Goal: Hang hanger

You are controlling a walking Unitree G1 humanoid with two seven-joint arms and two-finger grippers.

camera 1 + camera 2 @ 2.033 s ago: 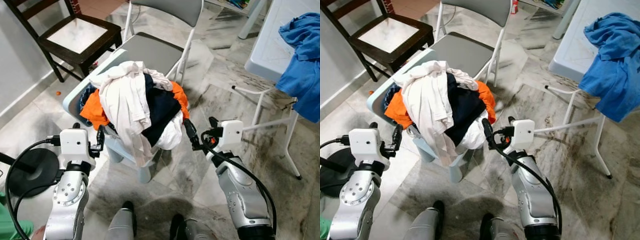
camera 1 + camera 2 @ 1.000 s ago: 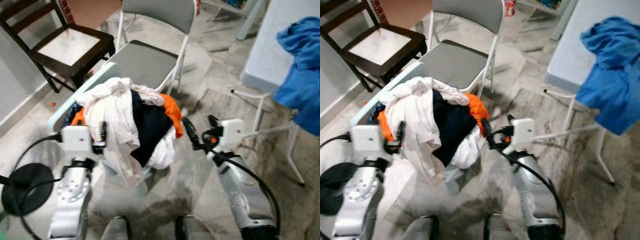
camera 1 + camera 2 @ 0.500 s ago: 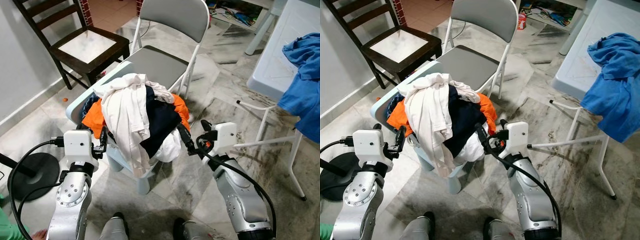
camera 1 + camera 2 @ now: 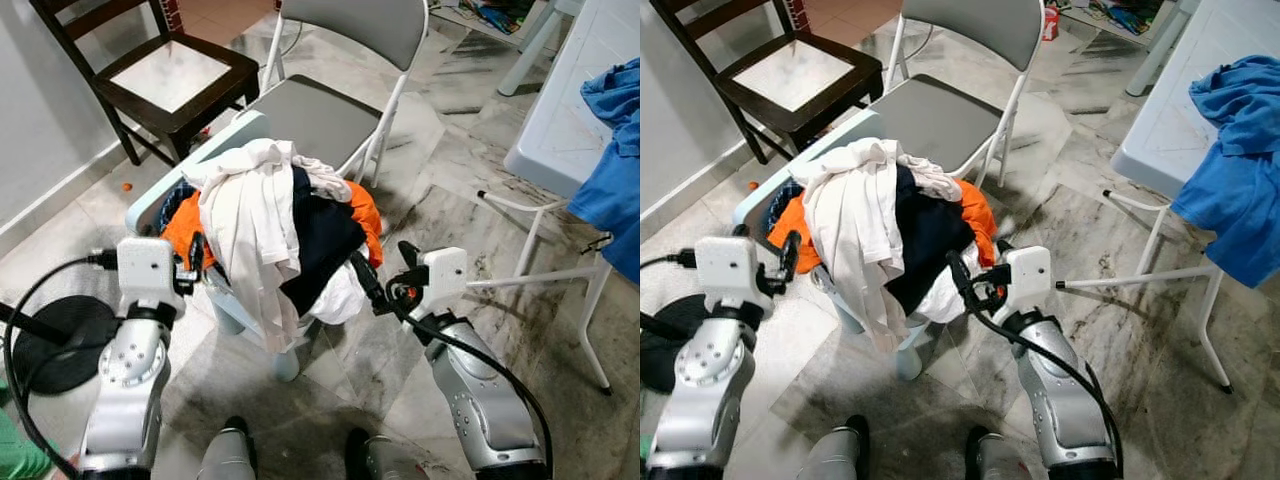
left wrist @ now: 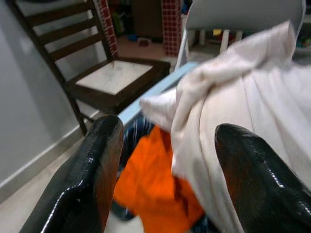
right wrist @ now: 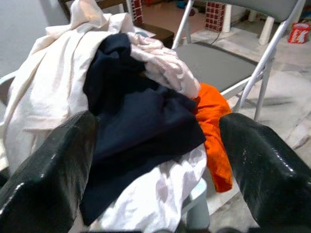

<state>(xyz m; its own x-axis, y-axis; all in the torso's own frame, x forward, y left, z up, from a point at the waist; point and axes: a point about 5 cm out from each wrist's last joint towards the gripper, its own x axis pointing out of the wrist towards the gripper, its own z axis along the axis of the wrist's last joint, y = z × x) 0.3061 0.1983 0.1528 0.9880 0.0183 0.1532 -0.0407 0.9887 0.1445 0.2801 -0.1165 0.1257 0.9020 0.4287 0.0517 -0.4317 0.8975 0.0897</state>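
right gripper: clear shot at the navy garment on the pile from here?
Probably yes. The right gripper is open and sits beside the pile's edge, with the navy garment facing it, nothing between them in the right wrist view. The white garment covers its left side.

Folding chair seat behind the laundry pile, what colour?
Grey, on a white metal frame; the folding chair shows best in the right eye view.
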